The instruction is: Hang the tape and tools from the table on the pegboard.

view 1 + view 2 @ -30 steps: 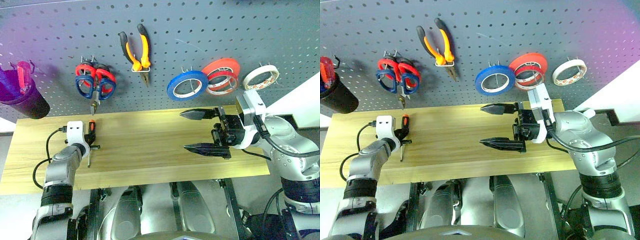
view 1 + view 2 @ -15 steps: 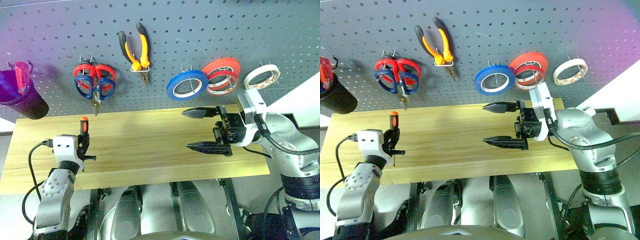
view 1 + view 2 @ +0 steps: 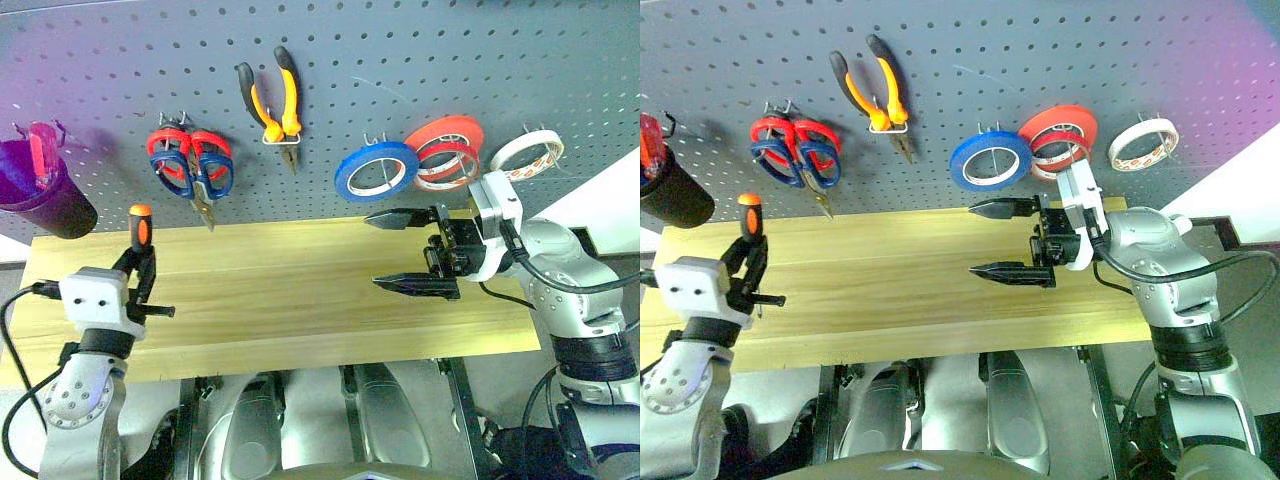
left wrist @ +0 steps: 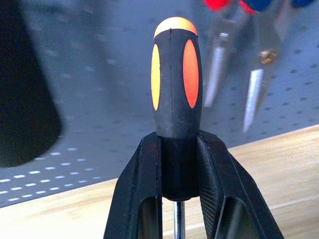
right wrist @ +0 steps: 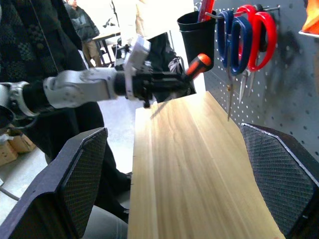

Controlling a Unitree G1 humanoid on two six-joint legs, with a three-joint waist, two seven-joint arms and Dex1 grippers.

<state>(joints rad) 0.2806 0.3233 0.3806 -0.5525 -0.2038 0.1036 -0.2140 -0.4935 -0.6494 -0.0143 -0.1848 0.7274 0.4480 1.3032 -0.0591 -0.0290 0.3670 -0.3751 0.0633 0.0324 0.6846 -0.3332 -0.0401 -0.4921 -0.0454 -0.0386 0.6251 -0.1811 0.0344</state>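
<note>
Pliers (image 3: 272, 100), scissors (image 3: 192, 168) and tape (image 3: 525, 152) hang upper frame; left gripper (image 3: 140, 285) clamps the unhung screwdriver (image 3: 139, 232); right gripper (image 3: 408, 250) gapes empty.

Orange-and-black screwdriver (image 3: 139, 232) upright above table (image 3: 290, 290); pliers (image 3: 272, 100), scissors (image 3: 190, 170), tape (image 3: 524, 152) on pegboard (image 3: 400, 60).

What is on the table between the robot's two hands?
Nothing. In the left eye view, the table is bare wood between the left gripper, which holds the screwdriver, and the open right gripper.
</note>
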